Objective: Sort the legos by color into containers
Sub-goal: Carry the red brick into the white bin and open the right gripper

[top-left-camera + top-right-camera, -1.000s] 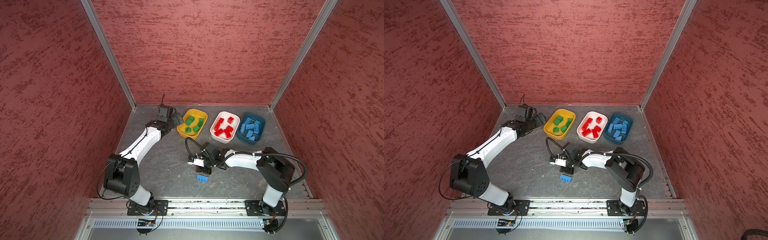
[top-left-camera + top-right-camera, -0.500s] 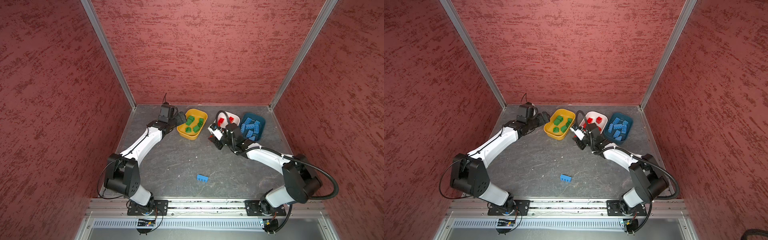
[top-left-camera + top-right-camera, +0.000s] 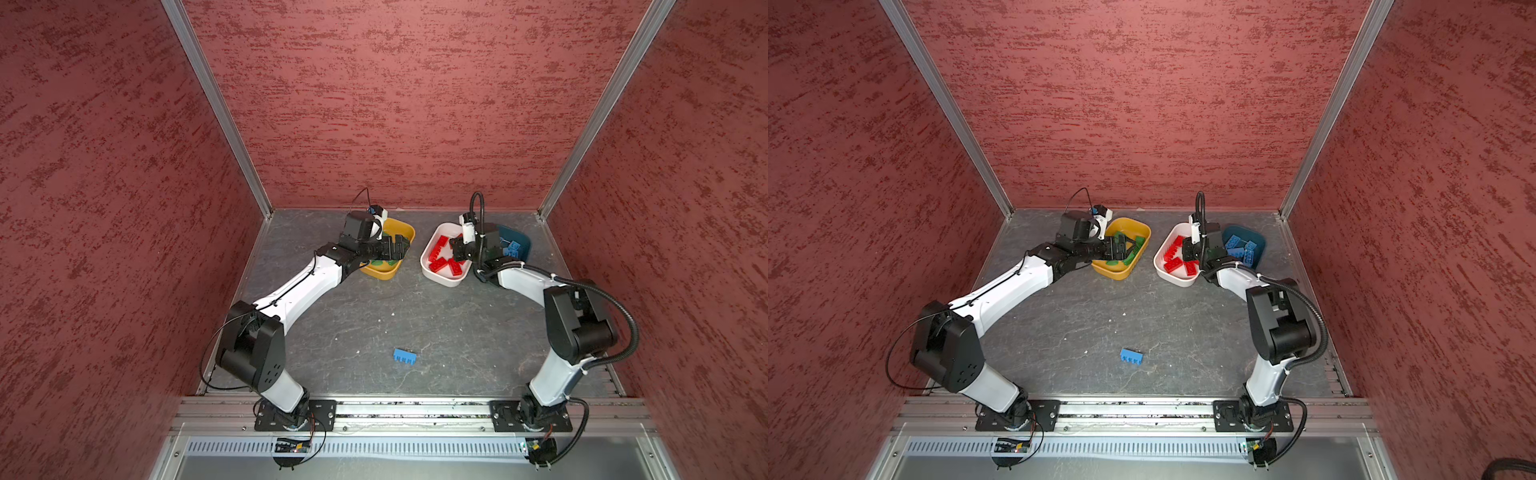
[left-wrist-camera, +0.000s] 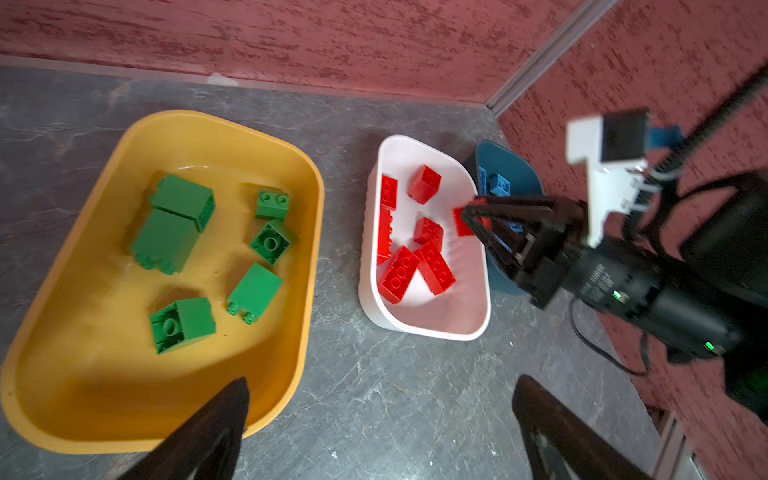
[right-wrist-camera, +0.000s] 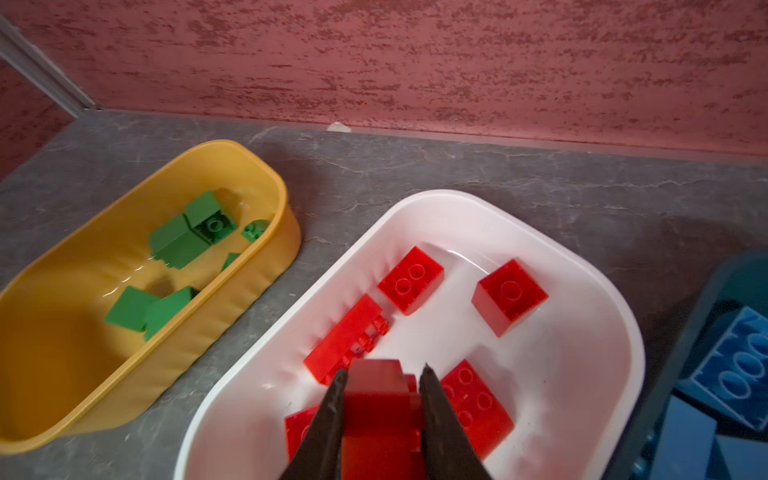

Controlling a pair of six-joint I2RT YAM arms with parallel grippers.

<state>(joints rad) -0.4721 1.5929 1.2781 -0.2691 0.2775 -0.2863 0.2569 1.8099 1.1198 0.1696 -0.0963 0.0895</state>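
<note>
My right gripper (image 5: 383, 370) is shut on a red lego (image 5: 380, 407) and hangs over the white container (image 5: 623, 332), which holds several red legos. In both top views its fingers are over the white container (image 3: 446, 280), next to the teal container (image 3: 521, 243), which holds blue legos (image 3: 1241, 249). My left gripper (image 4: 382, 380) is open and empty, over the near end of the yellow container (image 4: 307, 249) with its several green legos (image 4: 183, 216). One blue lego (image 3: 404, 356) lies alone on the floor at the front middle.
The three containers stand in a row close to the back wall. Red textured walls (image 3: 124, 208) enclose the grey floor (image 3: 374, 316) on three sides, with metal corner posts. An aluminium rail (image 3: 407, 409) carrying both arm bases runs along the front edge.
My right gripper has swung from the floor's middle, beside the blue lego, back to the white container, carrying the red lego. My left gripper has shifted right, over the yellow container.
</note>
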